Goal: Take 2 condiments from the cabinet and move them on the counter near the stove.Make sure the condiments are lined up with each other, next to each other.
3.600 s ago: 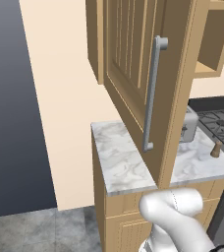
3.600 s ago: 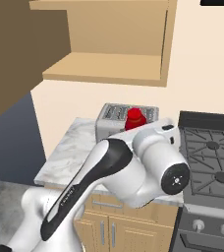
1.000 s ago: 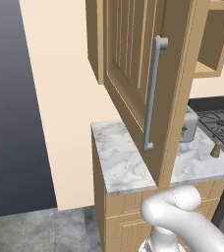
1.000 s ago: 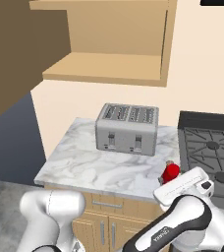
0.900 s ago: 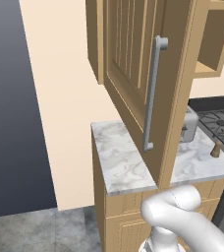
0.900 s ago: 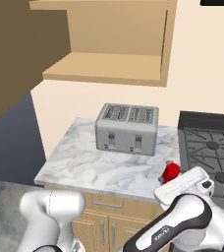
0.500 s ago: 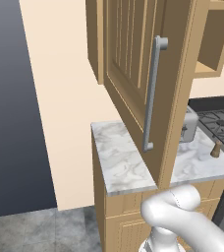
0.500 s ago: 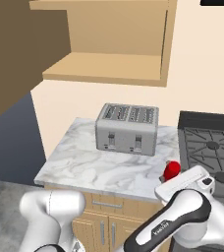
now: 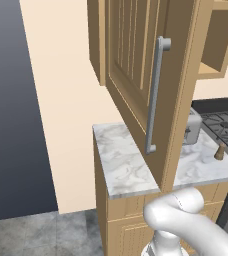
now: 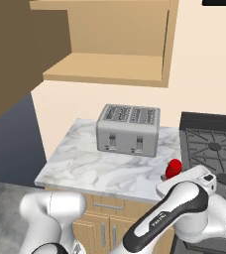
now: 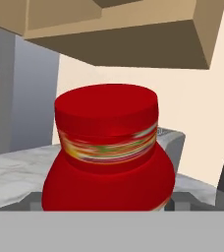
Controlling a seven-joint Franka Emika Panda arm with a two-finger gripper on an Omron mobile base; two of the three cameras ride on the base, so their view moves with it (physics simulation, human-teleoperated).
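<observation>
The red bottle [image 10: 173, 167] stands upright low over the counter's [image 10: 95, 168] front right corner, beside the stove [image 10: 214, 144]. My gripper [image 10: 178, 174] is shut on it from the near side. In the hand view the red bottle [image 11: 108, 147] rises close between my gripper's [image 11: 108, 204] tips. My hand hides its base, so I cannot tell whether it touches the marble. The wooden shaker [image 9: 219, 151] stands on the counter [image 9: 121, 165] next to the stove [image 9: 226, 125]. The cabinet [image 10: 105, 69] is open, its door [image 9: 151, 75] swung out.
A grey toaster [image 10: 129, 129] sits at the back of the counter, behind the red bottle. The open door's long grey handle [image 9: 155, 95] hangs over the counter's left part. Bare marble lies left of the bottle.
Over the last seconds the red bottle came down from in front of the toaster to the counter's front right corner. In the last second only the arm shifted slightly.
</observation>
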